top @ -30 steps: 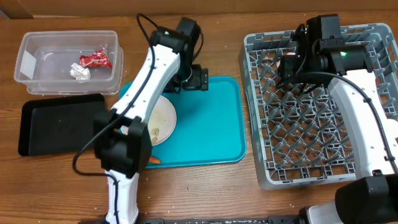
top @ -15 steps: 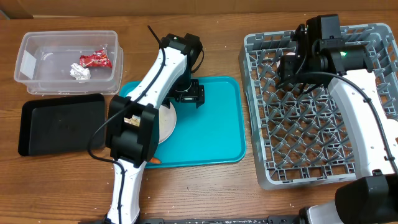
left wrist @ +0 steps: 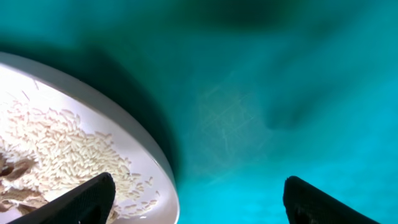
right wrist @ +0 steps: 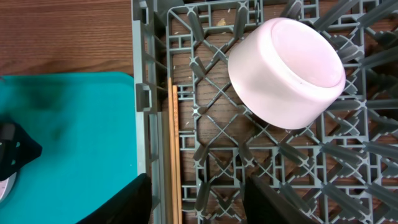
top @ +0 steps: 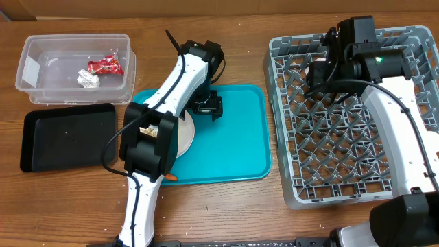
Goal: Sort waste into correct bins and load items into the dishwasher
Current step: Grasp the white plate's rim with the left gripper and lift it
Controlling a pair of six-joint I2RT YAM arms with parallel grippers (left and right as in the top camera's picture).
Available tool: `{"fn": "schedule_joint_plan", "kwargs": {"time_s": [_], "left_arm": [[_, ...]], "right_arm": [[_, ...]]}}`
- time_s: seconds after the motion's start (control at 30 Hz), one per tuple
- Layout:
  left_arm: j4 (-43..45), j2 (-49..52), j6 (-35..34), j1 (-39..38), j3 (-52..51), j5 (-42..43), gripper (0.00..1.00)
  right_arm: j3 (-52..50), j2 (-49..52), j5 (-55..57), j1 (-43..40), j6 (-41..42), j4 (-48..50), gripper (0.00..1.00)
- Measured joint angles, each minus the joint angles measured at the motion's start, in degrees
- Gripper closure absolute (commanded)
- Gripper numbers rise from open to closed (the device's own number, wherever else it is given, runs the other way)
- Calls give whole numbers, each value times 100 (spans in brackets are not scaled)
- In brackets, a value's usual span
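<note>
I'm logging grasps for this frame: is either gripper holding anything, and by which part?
Nothing is held. The left gripper stands open over the edge of the white plate; the right gripper stands open above the dish rack.

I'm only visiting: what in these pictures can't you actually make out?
- white plate: overhead, the left arm covers most of it; the left wrist view cuts it off at its left and bottom edges.
- carrot: overhead, only an orange tip shows beside that arm.
- pink bowl: overhead, the right arm hides nearly all of it; in the right wrist view its inside faces away.
</note>
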Motion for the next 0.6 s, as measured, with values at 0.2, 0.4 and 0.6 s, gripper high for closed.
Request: {"fn": "schedule_joint_plan", "kwargs": {"time_s": [0.2, 0.4, 0.6], "left_arm": [[57, 0, 0, 0, -63, -33, 11], [337, 2, 0, 0, -409, -33, 11], [535, -9, 9, 0, -675, 79, 13]], "right_arm": [[0, 0, 2, 0, 2, -15, 50], [0, 0, 2, 0, 0, -20, 50], [0, 0, 2, 0, 2, -20, 50]]}}
